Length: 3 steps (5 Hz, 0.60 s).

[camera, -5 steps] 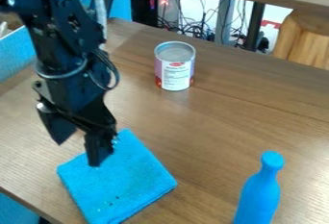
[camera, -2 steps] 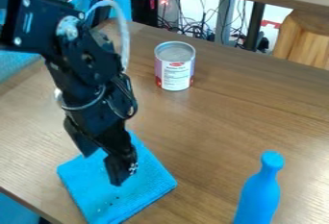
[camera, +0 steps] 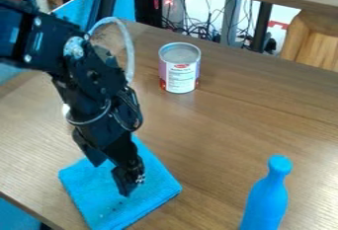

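Note:
The black gripper (camera: pixel 111 177) hangs over the blue folded cloth (camera: pixel 155 190) at the lower left, open, its two fingers apart and nothing visible between them. Whether the lower fingertip touches the cloth's surface cannot be told. The arm covers part of the cloth's upper left. A blue bottle-shaped object (camera: pixel 265 202) stands at the lower right. Farther back, a can (camera: pixel 180 71) with a white, purple and red label stands upright on the wooden table.
The wooden table (camera: pixel 237 120) ends in an edge at the lower left. Behind its far edge are tangled cables, a black post and a wooden piece (camera: pixel 310 39). A blue panel (camera: pixel 125 2) rises behind the arm at the upper left.
From the cloth's upper left, the gripper has moved right and down in the view, and now sits lower over the cloth. The can, bottle and cloth have kept their places.

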Available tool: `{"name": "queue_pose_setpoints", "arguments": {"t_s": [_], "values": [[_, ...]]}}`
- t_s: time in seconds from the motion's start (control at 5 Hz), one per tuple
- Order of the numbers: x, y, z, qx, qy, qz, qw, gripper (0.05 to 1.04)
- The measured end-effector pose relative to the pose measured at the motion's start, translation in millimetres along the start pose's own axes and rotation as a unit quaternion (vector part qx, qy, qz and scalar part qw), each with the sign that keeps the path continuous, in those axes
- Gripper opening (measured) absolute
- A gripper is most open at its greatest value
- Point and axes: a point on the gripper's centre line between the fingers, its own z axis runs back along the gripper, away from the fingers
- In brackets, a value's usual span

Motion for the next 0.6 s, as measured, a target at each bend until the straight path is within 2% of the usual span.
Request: {"name": "queue_pose_setpoints", "arguments": {"t_s": [0.2,0.4,0.6], "values": [[-0.5,1.6,-10.9,-0.019,0.009,0.005,0.9998,1.001],[2.2,1.3,-16.9,-0.022,0.014,0.010,0.9996,1.001],[18.3,-8.7,-19.2,-0.041,0.009,0.016,0.9990,1.001]]}}
